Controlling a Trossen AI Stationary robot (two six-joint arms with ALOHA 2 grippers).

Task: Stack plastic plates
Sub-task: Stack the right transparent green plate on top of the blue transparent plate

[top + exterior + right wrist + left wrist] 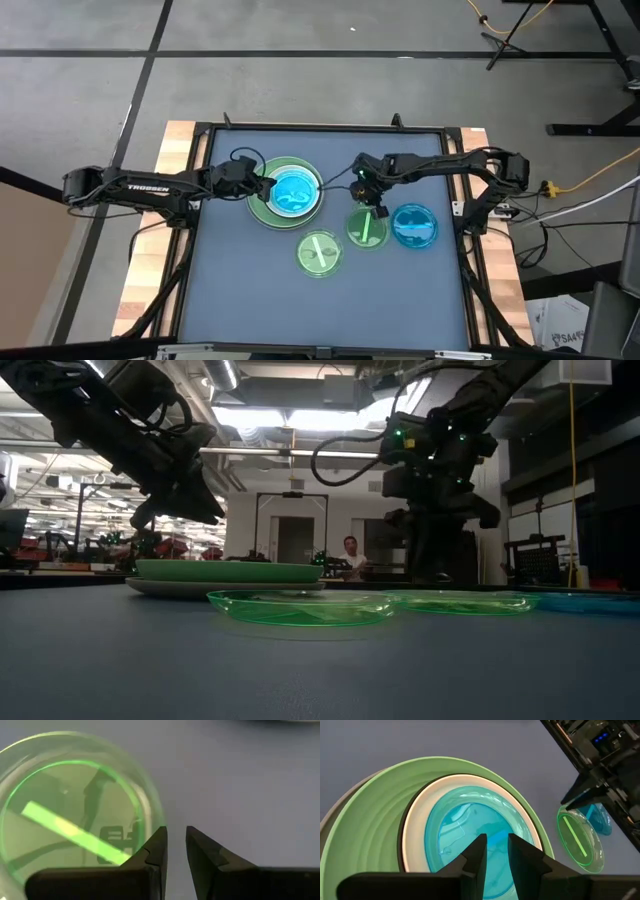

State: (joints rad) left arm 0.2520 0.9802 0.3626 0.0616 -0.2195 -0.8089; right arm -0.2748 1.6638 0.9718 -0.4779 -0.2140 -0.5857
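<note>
The stack (pixel 285 190) stood at the back-left part of the dark blue table mat (pixel 240 290): a large light green plastic plate (pixel 262 210) with a grey one under it, then a white rim (pixel 415 827), then a small translucent blue plate (pixel 296 191) lying inside on top. I could not tell if a black plate was between them.

The left gripper (pixel 495 852) hung over that blue plate, its fingers only a little apart and holding nothing.

To the right of the stack lay a small translucent green plate (pixel 366 227), and beyond it a second blue plate (pixel 414 225). Another green plate (pixel 319 252) lay in front of the stack. All three were empty.

The right gripper (pixel 174 845) was just over the edge of the green plate beside the stack, fingers slightly apart, not clamped.

These small plates looked thin, light, stiff and quite slippery, so I think the raised rim is the only good place to pinch.
</note>
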